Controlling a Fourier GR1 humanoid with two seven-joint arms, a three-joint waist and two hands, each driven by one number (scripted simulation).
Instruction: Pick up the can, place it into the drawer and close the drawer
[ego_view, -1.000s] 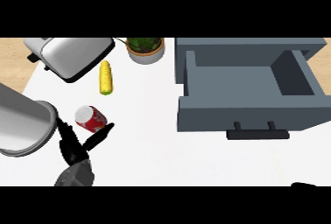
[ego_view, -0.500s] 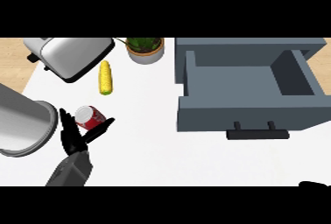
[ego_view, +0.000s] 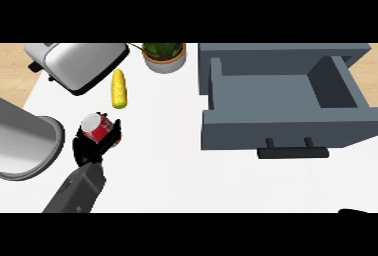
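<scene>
Left hand (ego_view: 94, 145) round can (ego_view: 96, 126) (corn (ego_view: 119, 89) near)

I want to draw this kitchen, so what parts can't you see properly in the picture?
Head view only:
- Can: its lower part is hidden by the left hand curled round it.
- Right hand: a dark sliver at the lower edge; fingers cut off.
- Big metal pot: cut by the left edge.
- Drawer: inside partly shaded.

The left hand (ego_view: 92, 145) is matte black, with slim, rounded fingers (ego_view: 115, 134) and a thumb of the same black. Behind it, toward the wrist, runs a grey forearm (ego_view: 76, 191), boxy and flat-sided, its top face lighter than its shaded flank. The black of the hand meets the grey at a plain seam.
</scene>
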